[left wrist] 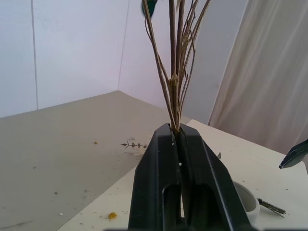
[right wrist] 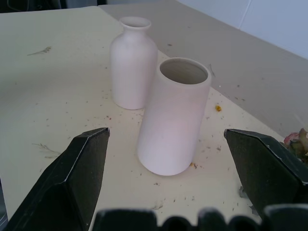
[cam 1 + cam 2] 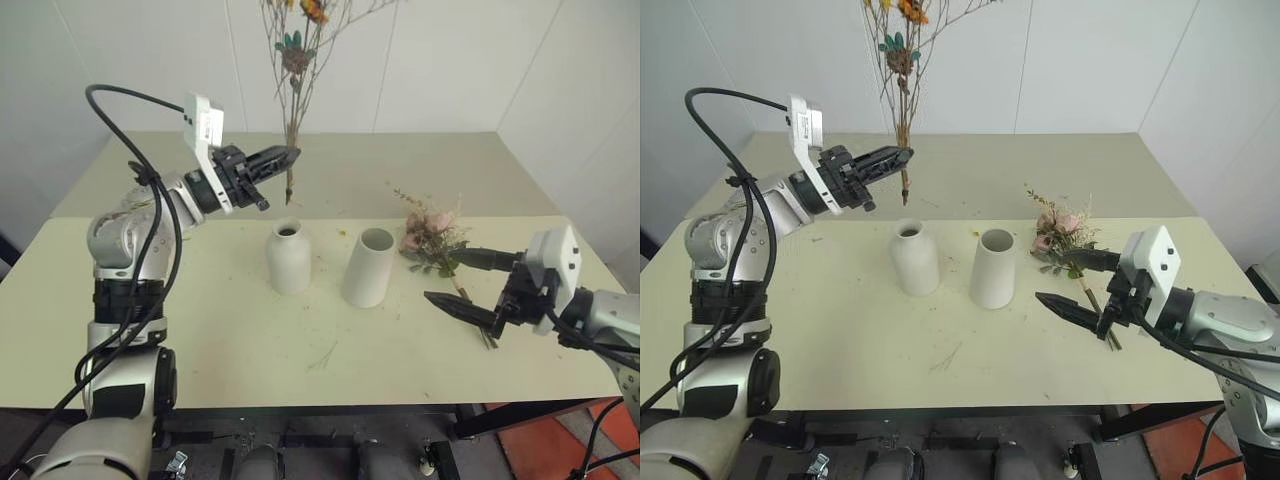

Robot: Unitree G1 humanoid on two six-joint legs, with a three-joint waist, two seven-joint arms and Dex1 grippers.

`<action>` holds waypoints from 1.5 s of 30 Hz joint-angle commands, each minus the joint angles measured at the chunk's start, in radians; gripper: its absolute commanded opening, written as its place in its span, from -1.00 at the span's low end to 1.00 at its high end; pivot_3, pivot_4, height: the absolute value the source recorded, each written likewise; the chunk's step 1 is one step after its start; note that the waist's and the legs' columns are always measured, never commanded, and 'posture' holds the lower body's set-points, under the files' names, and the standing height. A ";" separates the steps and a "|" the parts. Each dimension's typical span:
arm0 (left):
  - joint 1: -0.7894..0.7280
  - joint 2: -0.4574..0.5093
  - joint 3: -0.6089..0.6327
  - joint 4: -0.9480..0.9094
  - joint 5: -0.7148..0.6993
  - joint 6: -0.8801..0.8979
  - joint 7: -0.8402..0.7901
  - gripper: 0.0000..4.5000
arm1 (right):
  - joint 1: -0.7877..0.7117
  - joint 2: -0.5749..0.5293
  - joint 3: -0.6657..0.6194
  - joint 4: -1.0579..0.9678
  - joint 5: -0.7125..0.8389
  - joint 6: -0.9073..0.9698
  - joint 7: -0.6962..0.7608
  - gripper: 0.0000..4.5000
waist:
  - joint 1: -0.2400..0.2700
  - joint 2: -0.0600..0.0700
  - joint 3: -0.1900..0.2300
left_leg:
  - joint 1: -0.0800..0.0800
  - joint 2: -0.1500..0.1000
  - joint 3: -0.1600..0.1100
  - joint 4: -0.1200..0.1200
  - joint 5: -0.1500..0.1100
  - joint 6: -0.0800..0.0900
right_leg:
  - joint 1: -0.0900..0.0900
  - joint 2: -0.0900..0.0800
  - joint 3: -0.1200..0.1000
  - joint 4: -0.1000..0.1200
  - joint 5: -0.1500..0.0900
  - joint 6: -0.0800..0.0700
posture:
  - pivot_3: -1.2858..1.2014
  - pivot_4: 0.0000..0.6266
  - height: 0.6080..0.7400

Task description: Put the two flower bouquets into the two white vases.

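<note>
White walls all around and a pale yellowish table (image 3: 230,350) that's pretty littered with little bits of dried plant crumbs, plus a second beige tabletop (image 3: 400,170) butted up behind it. Left gripper (image 3: 290,157) is up in the air above the table, fingers pinched tight on the brown stems of the thin dried spray (image 3: 292,80), which stands upright with its yellow-orange heads and a teal bit reaching up toward the top edge of the head views. The cut ends of the stems hang a little way above and behind the bottle-shaped vase (image 3: 288,258), not in it, not touching it. From the left wrist view you can see the stems clamped right between the two black fingers (image 1: 159,183), fanning out above them. Just beside the bottle vase, on the robot's right, sits the wide-mouthed cylinder vase (image 3: 368,267), leaning slightly, close to its neighbour but I can't tell if they touch; both look empty. The pink rose bunch (image 3: 432,238) is lying flat on the table just right of the cylinder, blooms pointing toward the back, stems pointing toward the robot. Right gripper (image 3: 462,282) hovers well above the table near those stems with its jaws spread wide, holding nothing; the fingertips aren't touching the stems. Right wrist view looks between the open fingers (image 2: 72,178) straight at both vases.
</note>
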 commanded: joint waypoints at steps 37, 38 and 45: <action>0.181 -0.011 -0.055 -0.112 0.074 -0.056 0.044 -0.97 | -0.020 0.004 -0.042 -0.025 0.050 -0.019 -0.029 1.00 | 0.002 0.000 0.000 | 0.000 0.000 0.000 0.000 0.000 0.000 | 0.000 0.000 0.000 0.000 0.000 0.000 | 0.03 -0.52 1.00; 0.184 -0.007 -0.055 -0.117 0.071 -0.040 0.050 -0.87 | -0.022 0.004 -0.040 -0.024 0.048 -0.020 -0.030 1.00 | 0.002 0.000 0.000 | 0.000 0.000 0.000 0.000 0.000 0.000 | 0.000 0.000 0.000 0.000 0.000 0.000 | 0.03 -0.52 1.00; 0.225 0.029 -0.033 -0.183 0.047 0.017 0.050 0.01 | -0.030 0.003 -0.031 -0.017 0.042 -0.024 -0.032 1.00 | 0.001 0.000 0.000 | 0.000 0.000 0.000 0.000 0.000 0.000 | 0.000 0.000 0.000 0.000 0.000 0.000 | 0.03 -0.52 1.00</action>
